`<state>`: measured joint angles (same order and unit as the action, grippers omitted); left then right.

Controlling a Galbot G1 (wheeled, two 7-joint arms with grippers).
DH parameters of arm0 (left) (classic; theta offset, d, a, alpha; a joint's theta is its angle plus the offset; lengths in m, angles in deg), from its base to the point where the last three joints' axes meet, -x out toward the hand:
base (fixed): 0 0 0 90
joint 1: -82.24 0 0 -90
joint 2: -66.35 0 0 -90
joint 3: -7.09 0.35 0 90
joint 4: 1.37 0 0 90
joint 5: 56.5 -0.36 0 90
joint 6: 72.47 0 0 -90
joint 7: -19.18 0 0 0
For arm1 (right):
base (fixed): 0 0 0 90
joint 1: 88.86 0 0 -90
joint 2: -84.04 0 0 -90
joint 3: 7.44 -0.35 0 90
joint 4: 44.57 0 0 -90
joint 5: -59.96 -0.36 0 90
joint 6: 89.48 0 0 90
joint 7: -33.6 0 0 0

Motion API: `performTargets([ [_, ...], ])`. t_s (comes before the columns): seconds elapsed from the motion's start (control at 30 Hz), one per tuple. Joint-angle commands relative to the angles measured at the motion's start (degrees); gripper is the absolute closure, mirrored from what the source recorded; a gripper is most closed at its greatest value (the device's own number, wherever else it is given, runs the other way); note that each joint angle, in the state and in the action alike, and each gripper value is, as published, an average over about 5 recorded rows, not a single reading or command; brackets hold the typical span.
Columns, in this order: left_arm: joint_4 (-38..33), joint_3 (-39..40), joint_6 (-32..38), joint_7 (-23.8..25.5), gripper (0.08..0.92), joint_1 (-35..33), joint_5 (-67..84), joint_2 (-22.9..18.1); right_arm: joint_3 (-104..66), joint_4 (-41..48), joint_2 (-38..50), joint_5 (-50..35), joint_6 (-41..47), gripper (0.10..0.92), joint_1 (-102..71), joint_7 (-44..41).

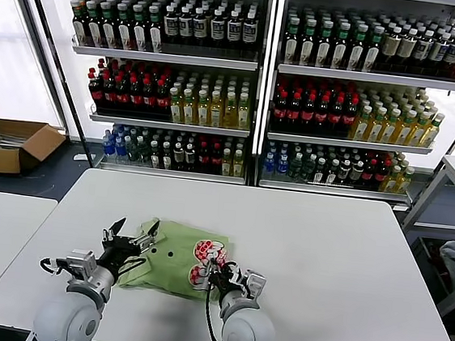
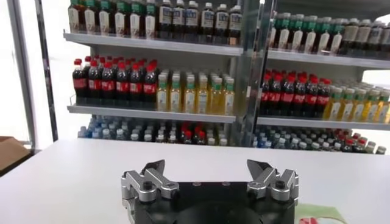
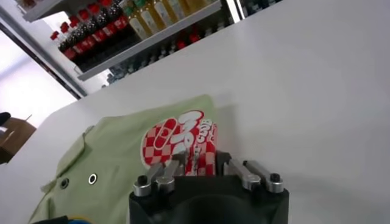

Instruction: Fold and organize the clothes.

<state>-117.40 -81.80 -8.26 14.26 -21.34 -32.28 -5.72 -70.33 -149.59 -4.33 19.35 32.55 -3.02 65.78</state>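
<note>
A: Where is the green shirt (image 1: 174,256)?

B: It lies folded up on the white table (image 1: 324,262), left of the centre. Its red-and-white print (image 1: 206,259) faces up on the right side.

A: What is the left gripper (image 1: 133,234) doing?

B: It sits over the left side of the shirt. Its fingers are spread wide and hold nothing.

A: And the right gripper (image 3: 198,167)?

B: It is at the right edge of the shirt, by the print. Its fingers are about half open and closing on the cloth there.

A: What is behind the table?

B: Shelves (image 1: 263,64) full of bottles.
</note>
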Motion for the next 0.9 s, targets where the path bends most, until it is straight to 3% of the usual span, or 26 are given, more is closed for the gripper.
performTargets([
  [0.03, -0.2, -0.7, -0.1, -0.3, 0.177, -0.4, -0.4, -0.6, 0.8, -0.4, 1.2, 2.6, -0.2, 0.707, 0.2, -0.1],
  [0.3, -1.2, -0.7, -0.2, -0.3, 0.177, -1.5, -0.4, -1.3, -1.1, -4.6, 8.9, 6.0, 1.0, 0.908, -0.2, -3.7],
  [0.6, -2.8, 0.5, -0.7, -0.5, 0.177, -1.6, -0.7, -3.2, -8.6, -6.0, 31.6, 1.0, 1.3, 0.915, 2.9, -9.7],
  [0.73, -3.0, 0.5, -0.8, -0.5, 0.177, -1.7, -0.8, -3.6, -9.7, -4.2, 33.2, 3.3, 1.3, 0.915, 0.7, -12.8],
  [0.9, -3.2, 0.7, -0.9, -0.4, 0.177, -2.3, -1.4, -4.1, -10.8, -3.5, 29.0, 17.0, 1.1, 0.842, -1.2, -15.1],
])
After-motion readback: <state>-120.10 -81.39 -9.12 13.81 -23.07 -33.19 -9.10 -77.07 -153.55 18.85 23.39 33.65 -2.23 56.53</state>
